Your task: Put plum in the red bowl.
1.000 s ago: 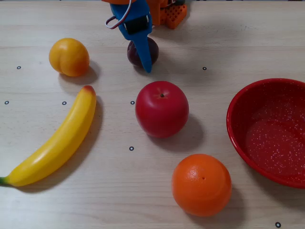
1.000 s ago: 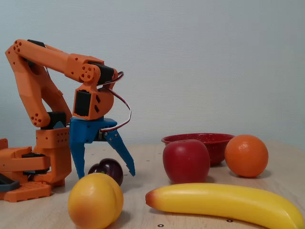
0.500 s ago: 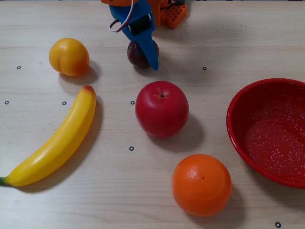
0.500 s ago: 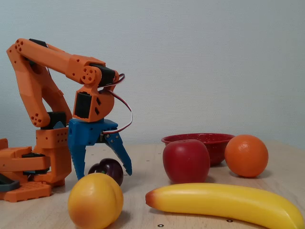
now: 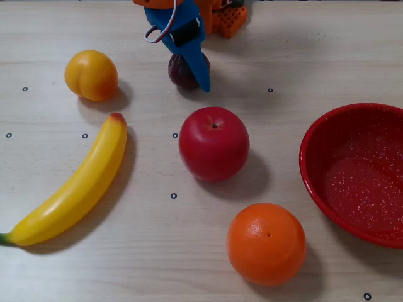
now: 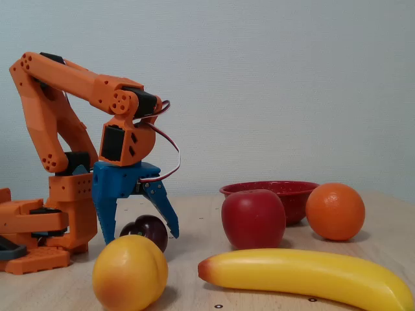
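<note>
The plum (image 5: 177, 73), small and dark purple, lies on the table at the top centre of the overhead view. My blue gripper (image 5: 191, 70) stands open over it, one finger on each side, and partly covers it from above. In the fixed view the plum (image 6: 153, 229) sits low between the gripper's (image 6: 140, 237) spread fingers, and I cannot tell whether they touch it. The red bowl (image 5: 310, 165) with white speckles stands empty at the right edge of the overhead view. In the fixed view the bowl (image 6: 259, 189) shows behind the apple.
A red apple (image 5: 213, 143) lies between plum and bowl, with an orange (image 5: 266, 243) below it. A yellow peach (image 5: 91, 75) and a banana (image 5: 74, 184) lie at the left. The orange arm base (image 6: 39, 227) stands behind the plum.
The gripper has turned and shifted a little, so its visible fingertip moved right around the plum one second ago. It has held still since. The plum has not moved.
</note>
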Motion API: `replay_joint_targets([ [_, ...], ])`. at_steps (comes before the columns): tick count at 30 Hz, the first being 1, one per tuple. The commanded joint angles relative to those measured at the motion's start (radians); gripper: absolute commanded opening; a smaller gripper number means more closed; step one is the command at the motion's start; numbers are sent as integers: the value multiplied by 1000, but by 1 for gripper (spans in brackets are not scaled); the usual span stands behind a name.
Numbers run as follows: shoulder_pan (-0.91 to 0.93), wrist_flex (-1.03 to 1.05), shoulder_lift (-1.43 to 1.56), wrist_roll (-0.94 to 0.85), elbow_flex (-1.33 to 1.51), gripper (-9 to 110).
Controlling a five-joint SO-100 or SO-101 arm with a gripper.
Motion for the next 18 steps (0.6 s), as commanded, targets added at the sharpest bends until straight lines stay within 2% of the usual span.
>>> replay_joint_targets([
  [1, 17, -15, 3, -43, -23, 40],
  [18, 14, -11, -8, -55, -20, 30],
])
